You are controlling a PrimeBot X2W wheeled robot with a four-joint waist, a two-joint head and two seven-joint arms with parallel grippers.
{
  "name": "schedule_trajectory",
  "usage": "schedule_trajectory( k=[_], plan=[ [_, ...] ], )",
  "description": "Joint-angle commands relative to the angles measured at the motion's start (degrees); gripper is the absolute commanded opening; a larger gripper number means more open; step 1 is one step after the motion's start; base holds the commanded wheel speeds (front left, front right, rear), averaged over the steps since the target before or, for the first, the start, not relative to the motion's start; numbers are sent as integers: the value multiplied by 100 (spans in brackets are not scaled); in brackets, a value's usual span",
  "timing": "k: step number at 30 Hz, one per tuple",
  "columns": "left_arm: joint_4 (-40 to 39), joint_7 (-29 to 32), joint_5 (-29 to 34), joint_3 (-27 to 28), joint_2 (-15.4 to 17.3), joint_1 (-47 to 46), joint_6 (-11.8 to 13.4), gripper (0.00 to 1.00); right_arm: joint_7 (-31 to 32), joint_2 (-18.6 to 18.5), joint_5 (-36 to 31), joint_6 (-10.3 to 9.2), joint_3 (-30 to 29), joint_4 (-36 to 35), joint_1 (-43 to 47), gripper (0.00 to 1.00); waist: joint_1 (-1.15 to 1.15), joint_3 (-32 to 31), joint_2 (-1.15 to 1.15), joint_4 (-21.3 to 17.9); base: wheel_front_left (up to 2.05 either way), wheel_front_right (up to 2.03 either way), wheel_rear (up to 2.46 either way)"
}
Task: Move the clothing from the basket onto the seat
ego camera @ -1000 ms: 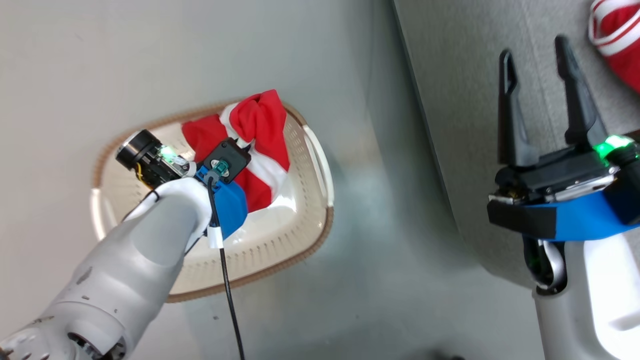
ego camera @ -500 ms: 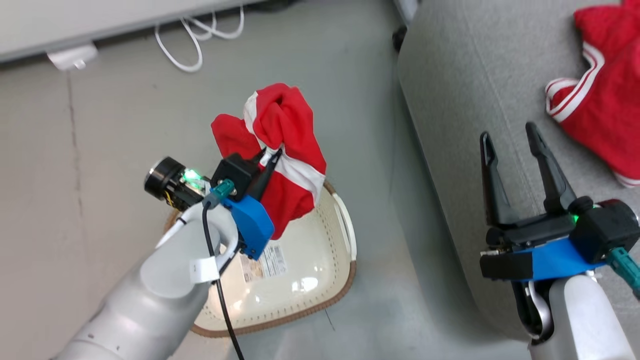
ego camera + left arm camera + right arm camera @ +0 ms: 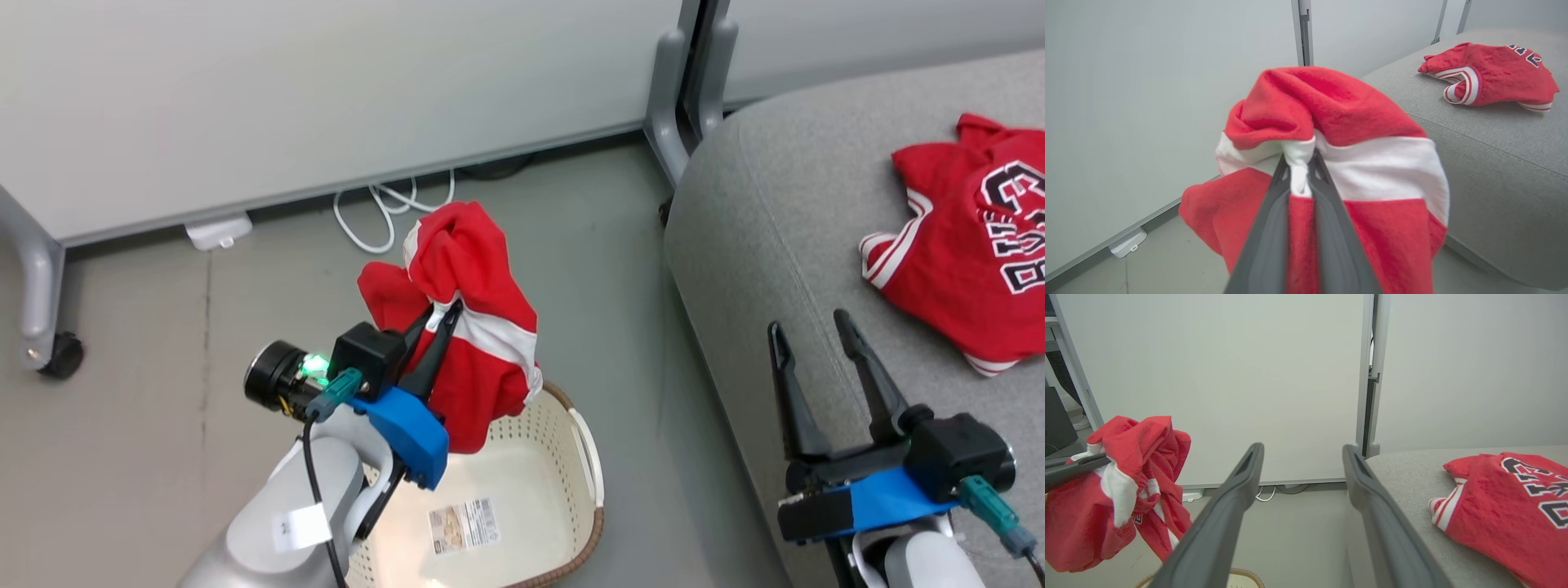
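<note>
Lifted clear of the basket (image 3: 589,457) since a second ago, red garment (image 3: 473,261) hangs above it, white stripe pinched in left gripper's (image 3: 445,309) closed fingers, right gripper (image 3: 807,320) fingers spread and empty by the seat (image 3: 759,204) edge, lettered jersey (image 3: 955,245) lying on the seat.

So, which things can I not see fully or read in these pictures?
Basket: head view, left arm hides its left side; bottom edge cuts it.
Label inside: print too small.
Jersey lettering: head view, right edge cuts it.
Held garment: left wrist view, bottom edge cuts it.
</note>
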Motion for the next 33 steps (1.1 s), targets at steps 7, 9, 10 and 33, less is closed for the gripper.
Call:
schedule_trajectory(
  k=[7,9,10,33],
  plan=[
    [-582,-27,180,610,-20,669,27,0,0,-12,95,1,141,96,386,100,1,-532,-1,118,0,0,0],
    [-733,-26,230,746,-32,809,34,0,0,-10,123,1,171,107,431,100,1,-588,-1,126,0,0,0],
    [-796,-26,258,794,-35,874,31,0,0,-9,139,1,185,116,454,100,1,-615,-1,133,0,0,0],
    [-1054,-27,721,1062,-320,981,-176,0,1,-72,386,1,1490,408,-67,100,1,-648,-1,437,0,0,0]
  ],
)
